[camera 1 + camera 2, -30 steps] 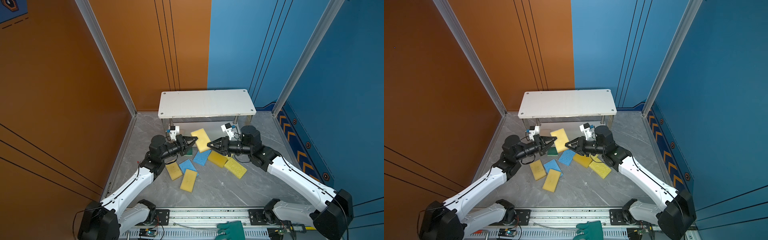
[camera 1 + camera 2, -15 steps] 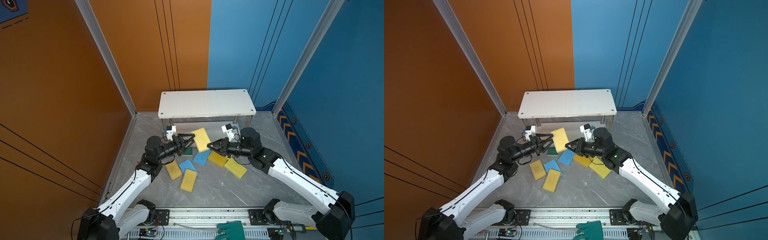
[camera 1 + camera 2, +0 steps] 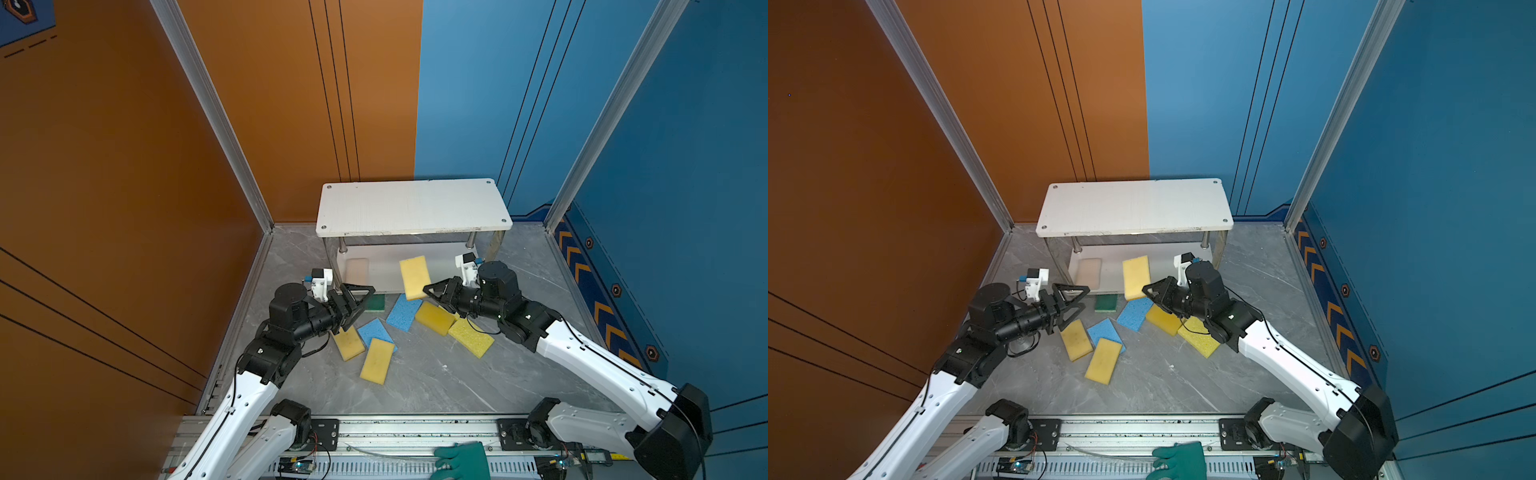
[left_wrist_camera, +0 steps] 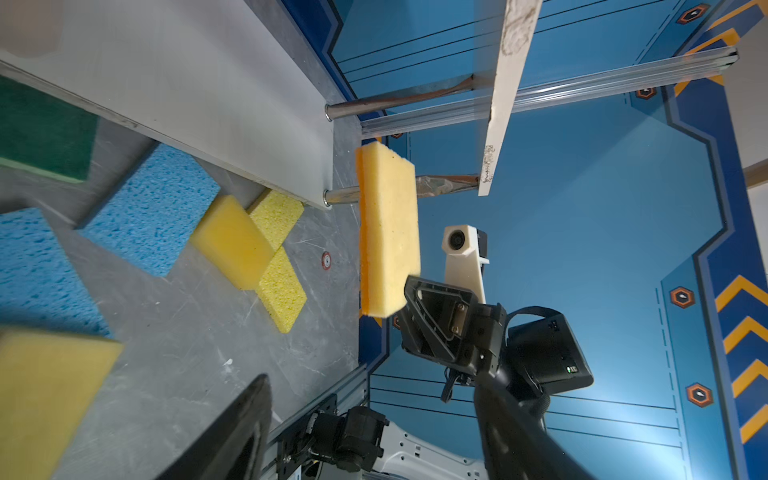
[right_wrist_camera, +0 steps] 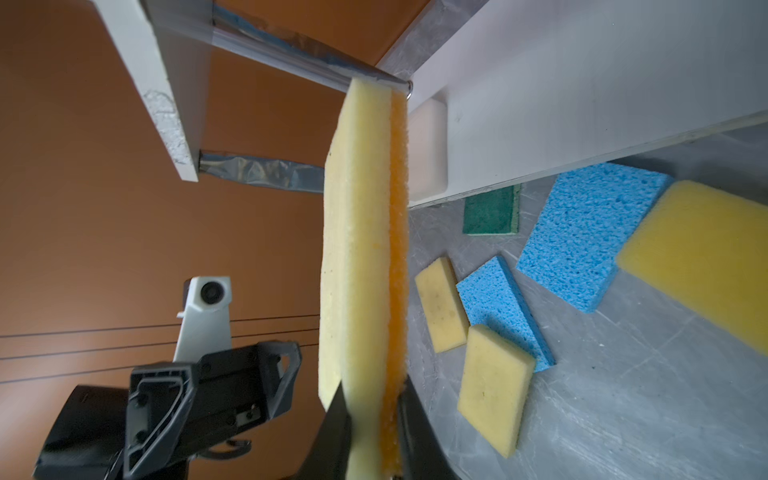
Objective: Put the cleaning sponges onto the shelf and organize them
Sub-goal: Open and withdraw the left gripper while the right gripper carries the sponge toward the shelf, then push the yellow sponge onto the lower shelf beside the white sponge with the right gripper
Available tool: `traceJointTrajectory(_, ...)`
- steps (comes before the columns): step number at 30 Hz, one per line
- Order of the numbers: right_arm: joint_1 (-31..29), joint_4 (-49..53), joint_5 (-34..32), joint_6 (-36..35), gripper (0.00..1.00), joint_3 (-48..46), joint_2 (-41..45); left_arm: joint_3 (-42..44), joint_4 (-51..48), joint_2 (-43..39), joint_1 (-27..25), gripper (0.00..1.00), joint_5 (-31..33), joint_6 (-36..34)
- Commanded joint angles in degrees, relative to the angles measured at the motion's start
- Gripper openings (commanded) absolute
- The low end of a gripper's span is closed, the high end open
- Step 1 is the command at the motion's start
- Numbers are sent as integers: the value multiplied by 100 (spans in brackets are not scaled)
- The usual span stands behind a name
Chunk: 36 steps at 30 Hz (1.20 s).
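The right arm (image 3: 498, 299) reaches in toward the shelf (image 3: 411, 205), and its jaws are closed narrow on the near short end of a yellow sponge (image 3: 414, 276). The wrist views show this sponge has an orange underside. It is held off the surface, and in both top views its far end lies over the lower board (image 3: 444, 266); the left wrist view shows it clear of that board.

The left arm (image 3: 291, 316) sits near the shelf's left front post. Its jaws stand wide with nothing between them, just beside the dark green sponge (image 3: 377, 302), which lies on the surface against the front edge of the lower board.

A pale pink-beige sponge (image 3: 357, 270) lies flat at the left end of the lower board, and the top board is bare.

The other sponges lie on the grey surface in front of the shelf:
- two blue sponges (image 3: 404, 312) (image 3: 374, 332)
- two yellow sponges (image 3: 348, 343) (image 3: 377, 360) beside the nearer blue one
- a deeper yellow sponge (image 3: 434, 318) lying partly on a pale porous yellow one (image 3: 471, 337), under the right arm

A teal-green glove (image 3: 463, 459) lies on the rail at the near edge.
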State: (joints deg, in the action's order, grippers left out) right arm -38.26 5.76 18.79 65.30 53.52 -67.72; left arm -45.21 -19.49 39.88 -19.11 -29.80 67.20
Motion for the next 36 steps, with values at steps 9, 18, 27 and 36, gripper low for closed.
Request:
traceJointTrajectory(9, -590, -1040, -1070, 159, 18, 530, -1755, -331, -3345, -1057, 65, 83, 1010, -1121)
traceJointTrajectory(18, -727, -1424, -1306, 255, 18, 1368, -3070, -710, -4171, -1242, 101, 85, 1148, -1604)
traceJointTrajectory(27, -738, -1679, -1438, 371, 18, 1788, -3772, -1041, -4638, -1247, 110, 85, 1222, -1869)
traceJointTrajectory(36, -683, -1876, -1399, 464, 18, 1886, -4170, -1213, -4915, -1258, 109, 85, 1103, -2000)
